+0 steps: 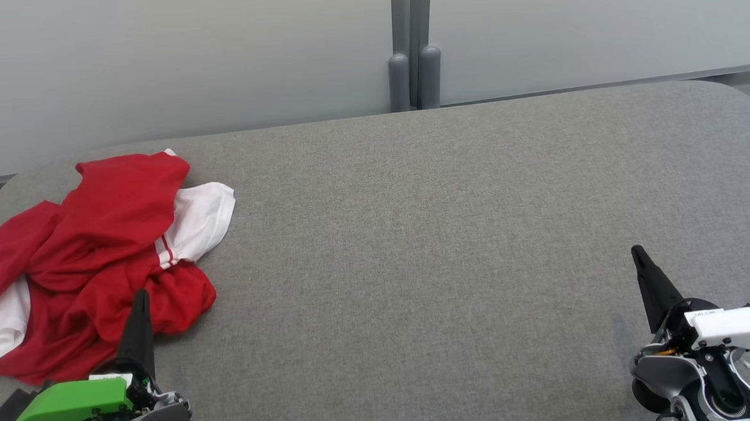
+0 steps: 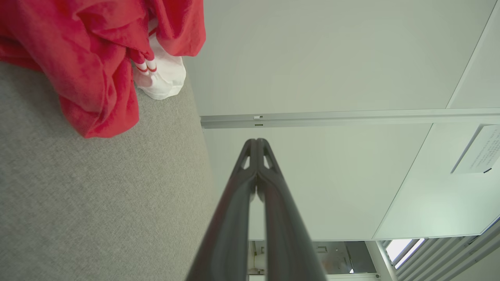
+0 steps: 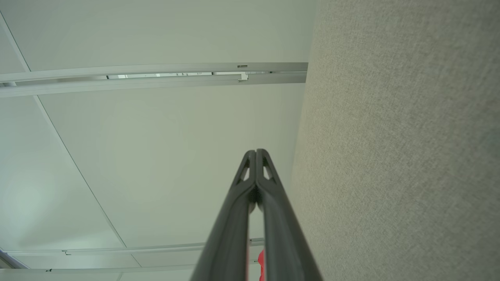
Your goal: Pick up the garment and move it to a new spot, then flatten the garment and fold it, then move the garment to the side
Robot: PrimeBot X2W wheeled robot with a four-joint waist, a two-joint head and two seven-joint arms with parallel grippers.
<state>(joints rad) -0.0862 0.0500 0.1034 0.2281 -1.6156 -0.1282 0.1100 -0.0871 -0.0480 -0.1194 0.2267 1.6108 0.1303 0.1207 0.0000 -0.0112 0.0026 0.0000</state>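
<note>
The garment (image 1: 107, 250), a red shirt with white sleeves and striped trim, lies crumpled in a heap at the left end of the desk (image 1: 416, 266), toward its far edge. It looks like light, soft cloth. It should sag and drape when lifted, trail from a single grip, and drag a little on the grey woven desk cover rather than slide. The white sleeve (image 1: 202, 219) sticking out on the right, or a raised fold in the red lobe nearest the robot, seems the easiest place to pinch. Shoulders or hem corners would serve better for spreading, but they are lost in the bunching. The heap's left side is cut off by the picture edge, so its full extent, its collar and which face is up are unclear.

The left claw (image 1: 140, 293) has its fingers pressed together on nothing. Its tip overlaps the heap's near edge in the head view, but its own wrist view shows the cloth off to one side, so it is probably not touching. The right claw (image 1: 637, 251), likewise closed and empty, sits well apart at the desk's right end. Pale wall panels (image 1: 181, 66) stand behind.
</note>
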